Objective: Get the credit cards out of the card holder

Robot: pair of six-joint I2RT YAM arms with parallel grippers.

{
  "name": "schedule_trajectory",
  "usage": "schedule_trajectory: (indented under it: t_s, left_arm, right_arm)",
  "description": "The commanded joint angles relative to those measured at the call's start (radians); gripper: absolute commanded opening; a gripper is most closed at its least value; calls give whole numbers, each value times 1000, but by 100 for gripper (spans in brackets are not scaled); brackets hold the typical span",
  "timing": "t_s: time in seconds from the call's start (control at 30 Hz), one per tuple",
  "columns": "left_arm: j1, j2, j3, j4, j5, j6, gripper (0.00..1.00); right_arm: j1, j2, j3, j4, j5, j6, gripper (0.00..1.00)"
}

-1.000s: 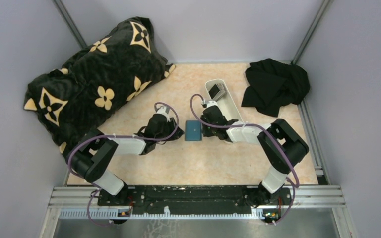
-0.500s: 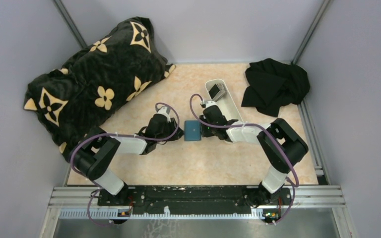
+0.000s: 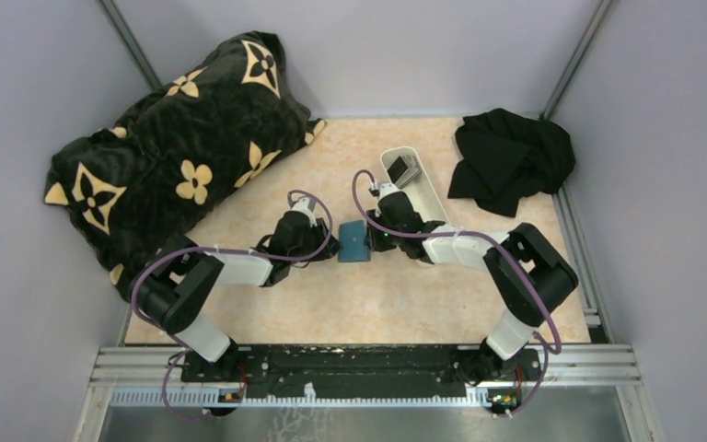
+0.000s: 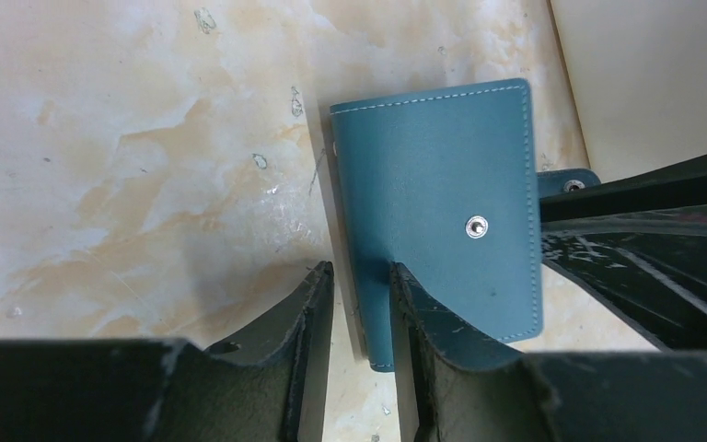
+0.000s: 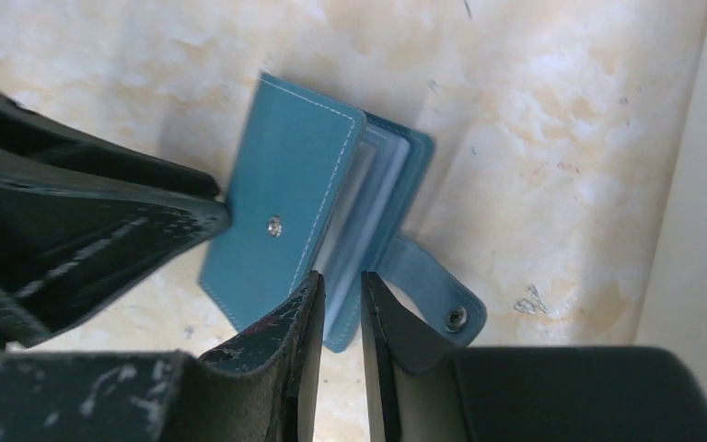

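Gaping teal card holder (image 5: 281,226), snap tab (image 5: 433,295) undone.

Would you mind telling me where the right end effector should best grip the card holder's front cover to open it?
Grip the card holder cover's free stitched edge, beside the undone snap strap, approaching from the tray side. The cover already lifts off the clear sleeves there, leaving a gap for one finger; the spine side sits by the left end effector.
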Motion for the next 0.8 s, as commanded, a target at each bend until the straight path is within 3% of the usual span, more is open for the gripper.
schedule_trajectory:
  t_s: [0.0,0.23,0.47,0.77]
  left_arm:
    - [-2,4,-10,13,30,21,36]
    - [0,-45,-32,26,54,28,41]
    - [14,-235,-95,-12,57,37,46]
    - [17,-573,-84,-269,-180,79,55]
  right_arm:
    - [16,-81,9,120,-82,-4,23]
    - [20,-29,26,152,-132,5,23]
    - [43,-16,48,156,-129,-1,23]
    - [96,68,118,144,-135,-12,23]
